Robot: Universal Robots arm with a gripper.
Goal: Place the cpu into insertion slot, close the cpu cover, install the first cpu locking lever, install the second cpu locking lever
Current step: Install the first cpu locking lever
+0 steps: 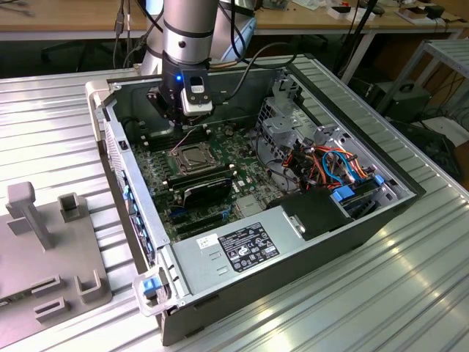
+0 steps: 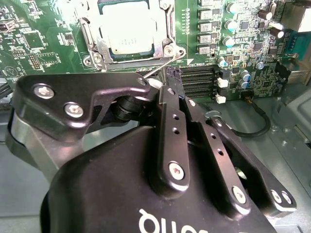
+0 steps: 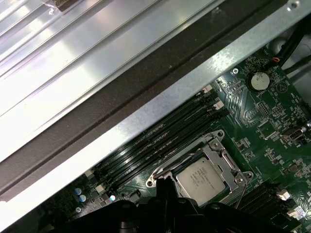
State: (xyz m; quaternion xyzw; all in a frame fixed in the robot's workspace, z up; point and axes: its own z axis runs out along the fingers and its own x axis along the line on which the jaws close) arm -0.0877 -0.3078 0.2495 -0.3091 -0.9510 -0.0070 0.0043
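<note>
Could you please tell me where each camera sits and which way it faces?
Exterior view: off the arm, looking down into the open computer case; the arm and end effector show.
First wrist view: on the wrist, facing the chip and memory slots; end effector's tip shows.
Second wrist view: on the wrist, looking along the end effector towards the chip.
Both wrist views share the chip.

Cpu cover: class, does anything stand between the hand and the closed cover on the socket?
Nothing visible does. The hand hangs at the edge of the cpu cover, beside a thin wire lever; the cpu sits under the cover.
</note>
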